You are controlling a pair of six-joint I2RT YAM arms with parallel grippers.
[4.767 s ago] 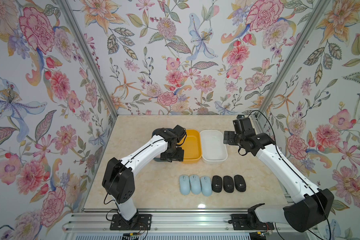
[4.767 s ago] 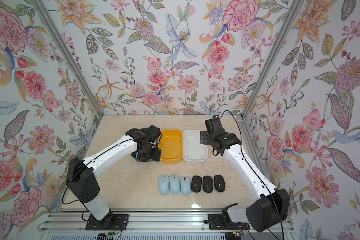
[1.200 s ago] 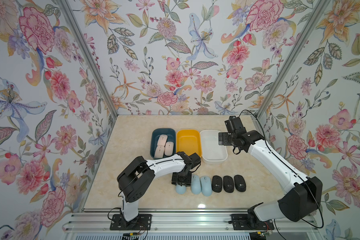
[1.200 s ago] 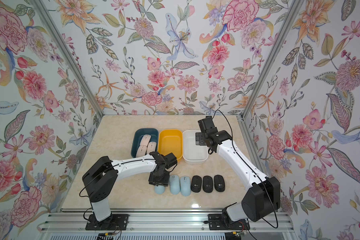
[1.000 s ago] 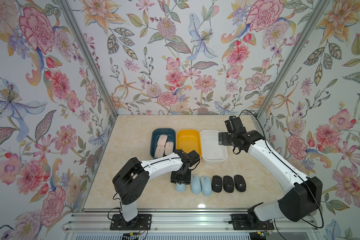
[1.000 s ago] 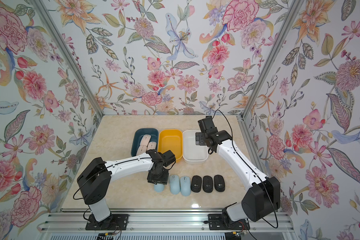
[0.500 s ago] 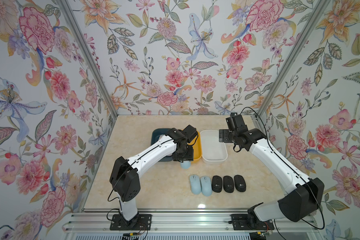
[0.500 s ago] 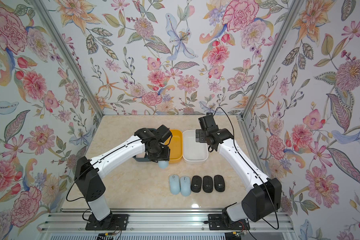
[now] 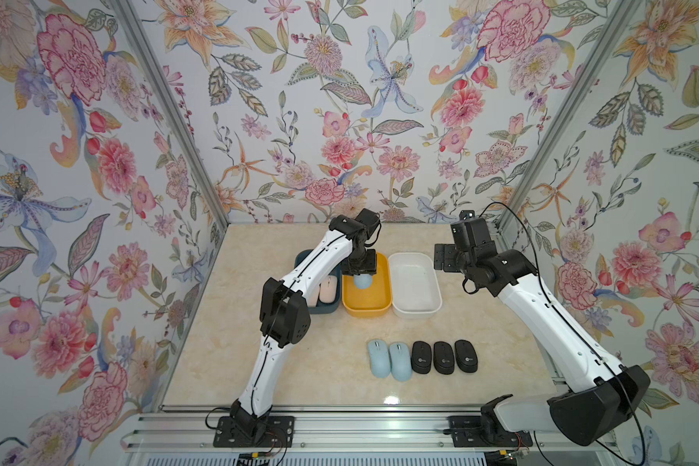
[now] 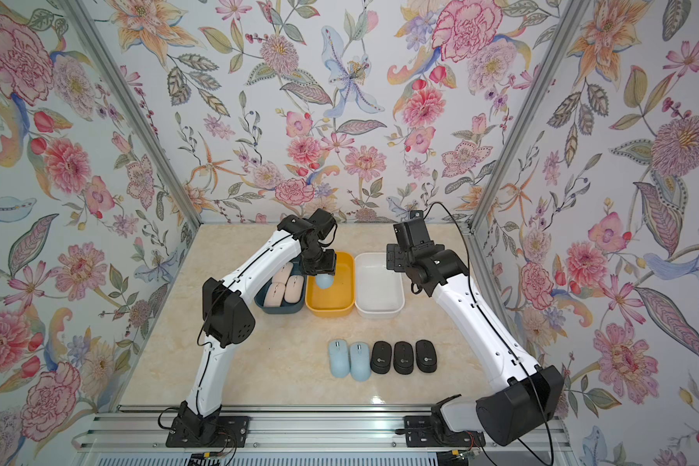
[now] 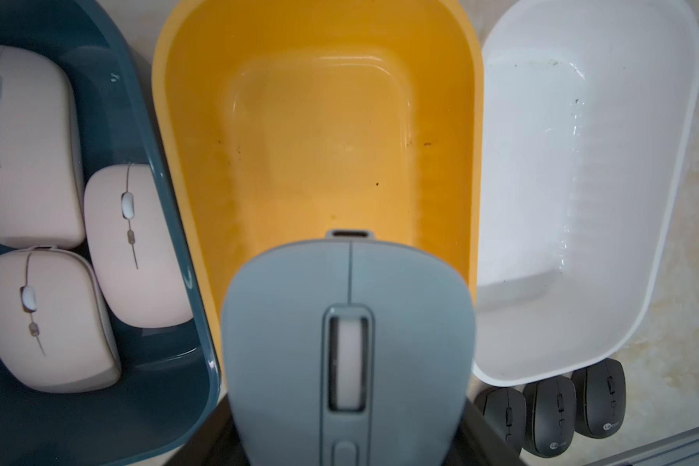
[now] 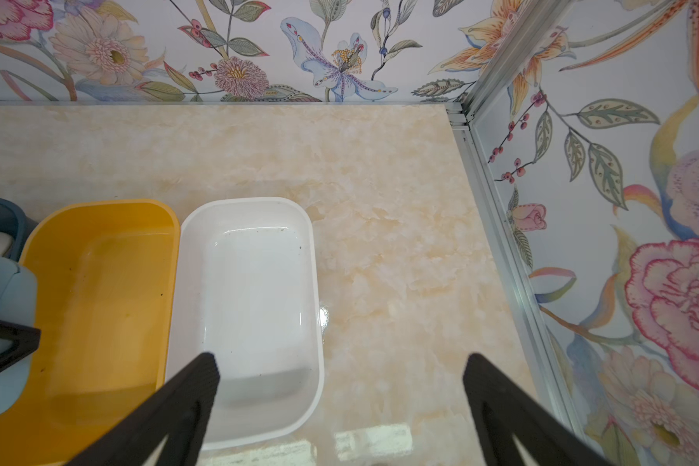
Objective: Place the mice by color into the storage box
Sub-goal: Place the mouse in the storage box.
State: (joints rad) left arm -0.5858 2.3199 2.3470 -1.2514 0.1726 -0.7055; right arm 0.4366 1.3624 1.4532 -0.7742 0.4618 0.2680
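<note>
Clearance looks fair: left gripper (image 10: pixel 323 276) clamped on a light blue mouse (image 11: pixel 348 355) over the far half of the yellow bin (image 9: pixel 367 310). Pink mice (image 10: pixel 285 287) crowd the dark blue bin (image 10: pixel 279 310). Right gripper (image 12: pixel 342 359), jaws wide apart, hovers at the outer edge of the white bin (image 12: pixel 313 282) — open table (image 12: pixel 400 242) beyond. Two blue mice (image 9: pixel 389 359) and three black mice (image 9: pixel 443 357) line the front.

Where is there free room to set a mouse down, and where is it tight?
The yellow bin and the white bin are empty; bare table lies between bins and mouse row. The dark blue bin is crowded with three pink mice.
</note>
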